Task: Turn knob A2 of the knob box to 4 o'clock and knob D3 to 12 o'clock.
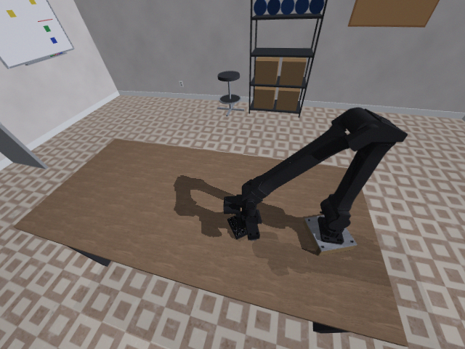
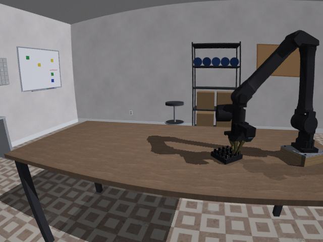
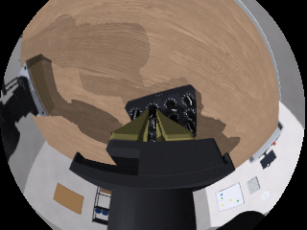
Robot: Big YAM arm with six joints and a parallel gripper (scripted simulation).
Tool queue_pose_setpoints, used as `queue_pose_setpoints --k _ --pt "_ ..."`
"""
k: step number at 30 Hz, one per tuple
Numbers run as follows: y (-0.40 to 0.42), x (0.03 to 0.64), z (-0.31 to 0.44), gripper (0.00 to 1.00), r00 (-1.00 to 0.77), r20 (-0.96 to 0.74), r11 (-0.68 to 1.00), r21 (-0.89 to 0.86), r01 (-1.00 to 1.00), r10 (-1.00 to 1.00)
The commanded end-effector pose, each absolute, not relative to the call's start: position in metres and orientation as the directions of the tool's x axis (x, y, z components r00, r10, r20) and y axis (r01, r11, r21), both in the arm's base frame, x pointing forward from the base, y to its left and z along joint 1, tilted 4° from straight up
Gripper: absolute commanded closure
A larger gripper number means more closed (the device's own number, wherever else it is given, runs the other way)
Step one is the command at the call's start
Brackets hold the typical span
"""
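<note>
A: We log the small black square knob box (image 2: 226, 156) standing on the brown wooden table (image 2: 104, 153), right of centre, just left of the arm's grey metal base plate (image 1: 310, 225) on its wooden block.

B: And the claw?

A: The black parallel gripper with brass-coloured fingers (image 2: 236, 150) points straight down onto the right part of the box. It is clamped on one of the small black knobs; we cannot read which one, as no printed name is legible in any view.

B: Wrist view any help?

A: Little. The gripper body fills the lower half, and the brass-coloured fingers cover much of the near rows. We make out the knob rings of the far row and more down the box's right side; white lines and marks are too small to read.

B: Top view?

A: The wrist hides most of the box; only its left corner (image 1: 235, 226) shows, speckled. We cannot find the socket side. A black shelf rack (image 2: 193, 78) holding brown cardboard boxes stands by the far wall.
</note>
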State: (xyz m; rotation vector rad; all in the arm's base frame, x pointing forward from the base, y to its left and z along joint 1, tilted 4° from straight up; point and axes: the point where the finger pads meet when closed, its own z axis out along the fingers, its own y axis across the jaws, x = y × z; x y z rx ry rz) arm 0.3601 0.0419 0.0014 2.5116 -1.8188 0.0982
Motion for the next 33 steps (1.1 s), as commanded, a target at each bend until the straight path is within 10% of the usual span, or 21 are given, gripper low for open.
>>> queue_pose_setpoints --k 1,33 --pt "0.0402 0.3778 0.0093 0.93 0.174 0.07 -0.177 -0.035 -0.984 -0.982" --pt "0.0407 0.3808 0.01 0.93 -0.493 0.026 0.49 -0.082 -0.868 -0.87"
